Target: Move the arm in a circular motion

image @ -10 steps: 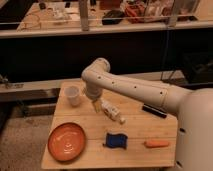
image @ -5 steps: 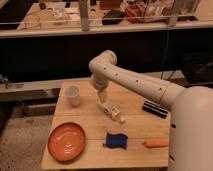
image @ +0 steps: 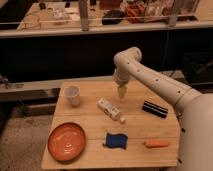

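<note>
Six items sit on the wooden table [image: 92,125]. At far left an orange plate [image: 66,141] lies near the front edge, with a white cup [image: 72,95] upright behind it. Toward the middle a white bottle [image: 111,110] lies on its side, a blue cloth [image: 116,140] in front of it. Behind the bottle, the gripper [image: 121,92] points down above the tabletop; whether it is parted or closed I cannot tell. The arm [image: 150,80] bends above it and slopes down rightward, over a black block [image: 155,109]. An orange stick [image: 156,144] lies near the front edge.
</note>
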